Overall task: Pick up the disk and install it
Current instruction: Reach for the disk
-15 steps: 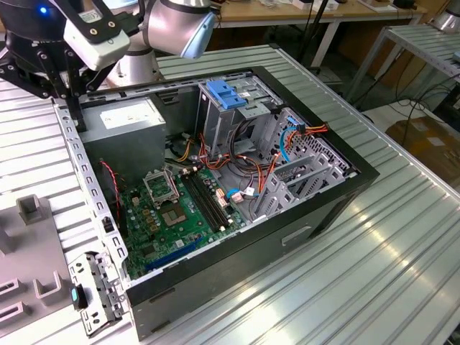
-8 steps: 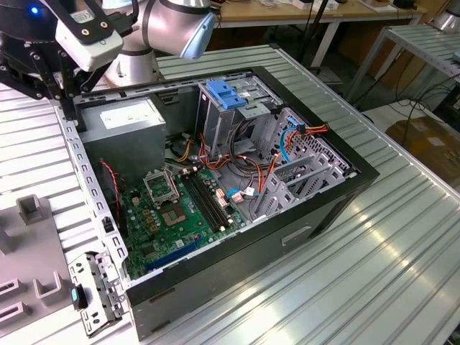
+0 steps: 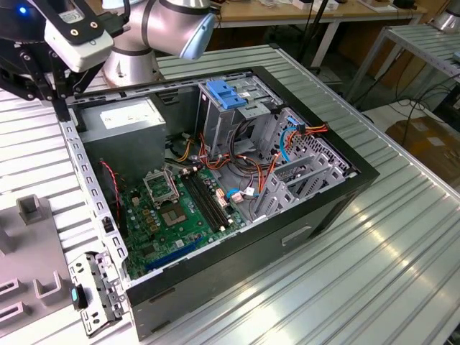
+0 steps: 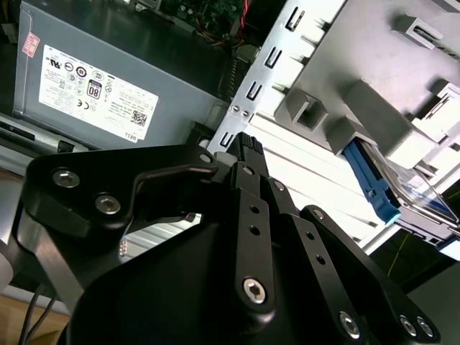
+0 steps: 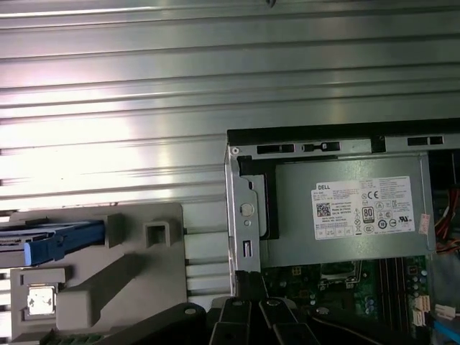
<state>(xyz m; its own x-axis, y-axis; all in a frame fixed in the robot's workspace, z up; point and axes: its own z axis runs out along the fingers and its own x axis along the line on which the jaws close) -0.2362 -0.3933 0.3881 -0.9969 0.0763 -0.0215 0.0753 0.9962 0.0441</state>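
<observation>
ribbed metal table [image 5: 215, 72] bears a grey fixture [image 5: 129, 266] cradling the disk [image 5: 61, 243], lying flat, well off to one side of the gripper [image 5: 250, 287] above the case wall [image 5: 241, 215]; the gripper is shut on nothing.

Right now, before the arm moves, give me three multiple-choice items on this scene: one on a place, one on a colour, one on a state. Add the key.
1. Where does the disk lie?
A. in the grey fixture beside the computer case
B. on the floor
C. in a drawer

2. What colour is the latch atop the drive cage?
A. red
B. green
C. blue

3. The case's side is:
A. shut by a panel
B. open
C. taped over

Key:
1 A, the disk's blue rail juts from the fixture in both wrist views.
2 C, the latch is blue in the exterior view.
3 B, the motherboard lies bare.
</observation>
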